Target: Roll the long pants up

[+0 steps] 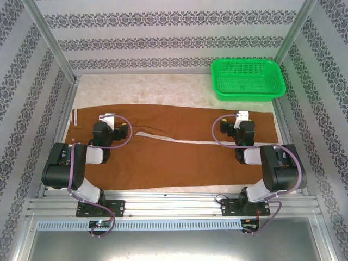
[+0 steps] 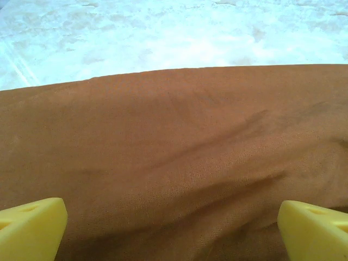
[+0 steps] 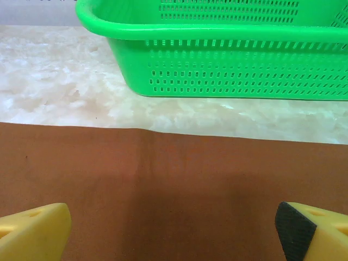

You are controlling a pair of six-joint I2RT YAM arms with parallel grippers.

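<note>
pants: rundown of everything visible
The pants are rust-brown woven cloth, spread flat across the table, unrolled, waist apparently left, legs side by side with a pale strip between, mild creases. The basket stands apart beyond the far edge. The left gripper and right gripper hang over the far leg, jaws open; contact unclear.
</note>
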